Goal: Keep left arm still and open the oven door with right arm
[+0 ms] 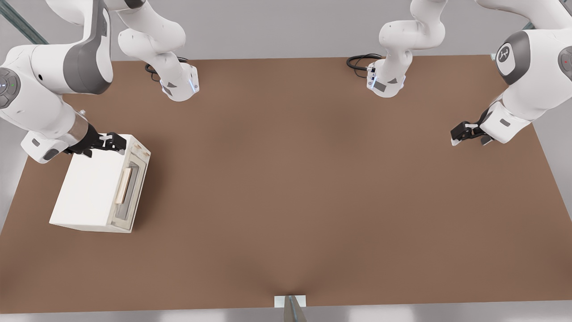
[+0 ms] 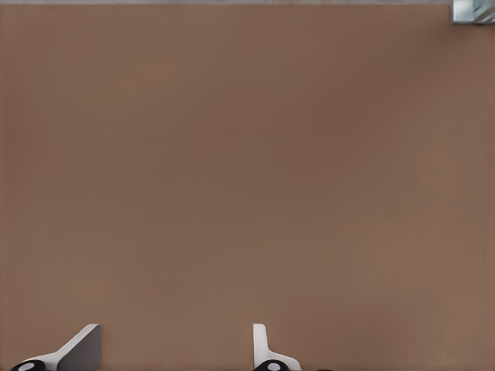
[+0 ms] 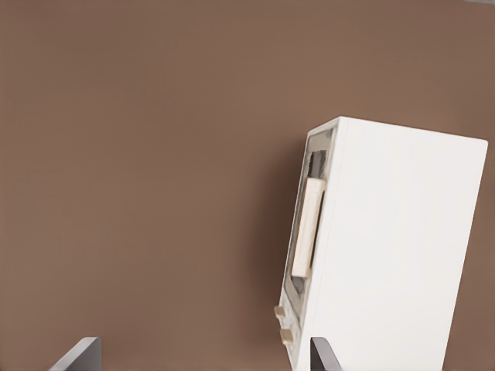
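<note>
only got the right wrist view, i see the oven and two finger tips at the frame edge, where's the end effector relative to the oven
Observer: In the front view the end effector is open and is above the oven at its knob panel end, not at the handle.
Operator: which way is the handle from there
Observer: The handle on the oven door lies toward the front view's bottom from the end effector.
Operator: where's the oven on the table
Observer: Near the table edge at the front view's left, with its door facing the front view's right.
</note>
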Robot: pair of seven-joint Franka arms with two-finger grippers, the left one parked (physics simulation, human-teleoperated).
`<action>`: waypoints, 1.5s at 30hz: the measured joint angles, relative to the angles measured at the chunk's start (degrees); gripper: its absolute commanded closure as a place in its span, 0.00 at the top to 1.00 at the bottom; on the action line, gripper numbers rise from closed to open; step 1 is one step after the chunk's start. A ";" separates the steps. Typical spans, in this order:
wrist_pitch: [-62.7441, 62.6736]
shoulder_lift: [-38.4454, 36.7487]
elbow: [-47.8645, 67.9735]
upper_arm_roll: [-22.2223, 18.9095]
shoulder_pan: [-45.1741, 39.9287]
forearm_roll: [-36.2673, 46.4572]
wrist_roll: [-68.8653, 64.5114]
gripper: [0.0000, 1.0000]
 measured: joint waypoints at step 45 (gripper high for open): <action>4.14 29.58 -15.10 -12.28 22.11 -41.91 16.86 0.00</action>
